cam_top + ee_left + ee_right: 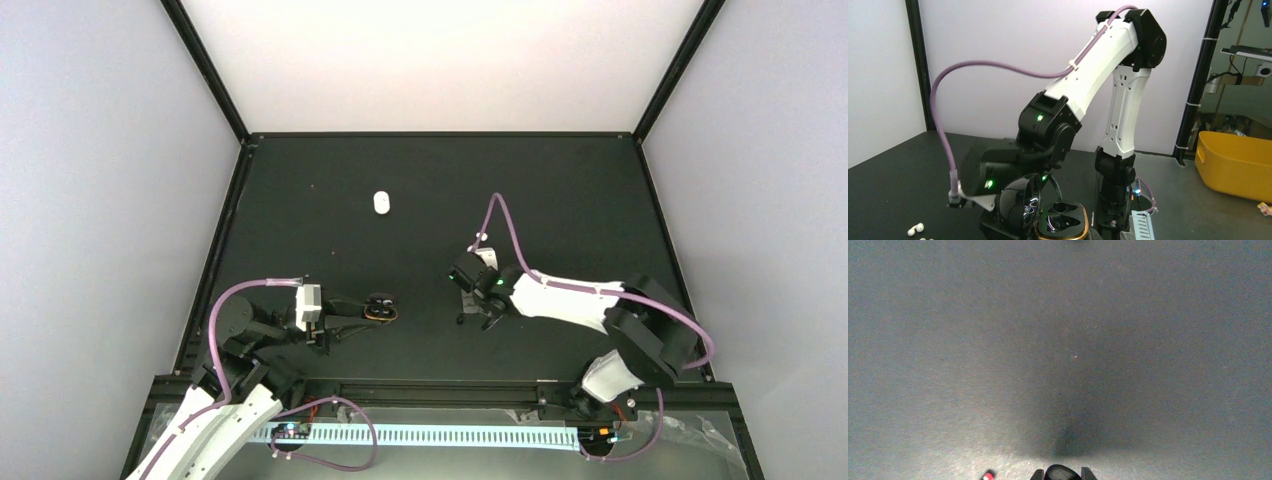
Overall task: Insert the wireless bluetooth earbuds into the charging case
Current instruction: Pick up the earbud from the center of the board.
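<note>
My left gripper (368, 311) is shut on the black charging case (382, 309), held low over the mat. In the left wrist view the case (1063, 223) stands open, its gold-rimmed base showing two empty sockets and its glossy lid (1017, 204) tipped up on the left. The white earbuds (916, 229) lie on the mat, a small white shape (381, 203) in the top view. My right gripper (470, 312) points down at the mat. Its fingertips (1037, 474) flank a small rounded black earbud (1062, 473) at the bottom edge of the right wrist view.
A tiny red-tipped item (988, 475) lies on the mat just left of the right fingertips. The right arm (1108, 85) rises straight ahead of the case. A yellow bin (1238, 162) sits beyond the table edge. Black frame posts (212, 70) bound the mat.
</note>
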### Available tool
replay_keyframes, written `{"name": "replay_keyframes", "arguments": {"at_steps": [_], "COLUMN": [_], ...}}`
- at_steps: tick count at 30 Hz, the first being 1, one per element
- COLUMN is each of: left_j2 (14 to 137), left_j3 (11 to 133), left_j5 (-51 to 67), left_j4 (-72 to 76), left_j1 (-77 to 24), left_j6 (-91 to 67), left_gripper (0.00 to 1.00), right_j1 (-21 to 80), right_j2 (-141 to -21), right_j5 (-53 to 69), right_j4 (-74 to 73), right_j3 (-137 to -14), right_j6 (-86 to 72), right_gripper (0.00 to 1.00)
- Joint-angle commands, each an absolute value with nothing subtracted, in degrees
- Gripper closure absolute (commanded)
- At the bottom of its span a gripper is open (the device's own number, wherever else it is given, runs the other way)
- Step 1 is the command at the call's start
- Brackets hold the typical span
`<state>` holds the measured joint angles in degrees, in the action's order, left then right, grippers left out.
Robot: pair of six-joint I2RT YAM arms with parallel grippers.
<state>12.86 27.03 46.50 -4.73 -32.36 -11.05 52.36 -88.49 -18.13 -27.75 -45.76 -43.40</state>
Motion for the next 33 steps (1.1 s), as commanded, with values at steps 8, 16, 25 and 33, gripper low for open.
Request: {"name": "replay_keyframes", "arguments": {"at_steps": [8,16,25,33], "left_j2": [13.1,15.8,24.8,36.4], "left_j3": [28.0,28.3,28.7,32.2], "left_j5": [43.7,40.8,38.7,40.8], "left_j4": [-2.8,6.1,22.2,34.6], "left_j1": [-32.5,-32.6,-32.6,-32.6], "left_j6": [-11.5,-14.4,-17.0,-19.5], "left_gripper": [0.99,0.98,0.98,0.98], "right_j1": [52.0,52.1,52.2,60.0], "right_j2": [-63.9,-50.4,-44.9,-47.2], "right_j5": [-22.4,-15.0,-4.5,-6.3], "right_j4": [-24.0,-15.0,-8.9,-3.5], "right_j3": [-48.8,-51.8,-55.8,-61.7], "right_j6": [-38.0,-26.8,-20.5,-12.1], "right_gripper": [0.99,0.99,0.99,0.99]}}
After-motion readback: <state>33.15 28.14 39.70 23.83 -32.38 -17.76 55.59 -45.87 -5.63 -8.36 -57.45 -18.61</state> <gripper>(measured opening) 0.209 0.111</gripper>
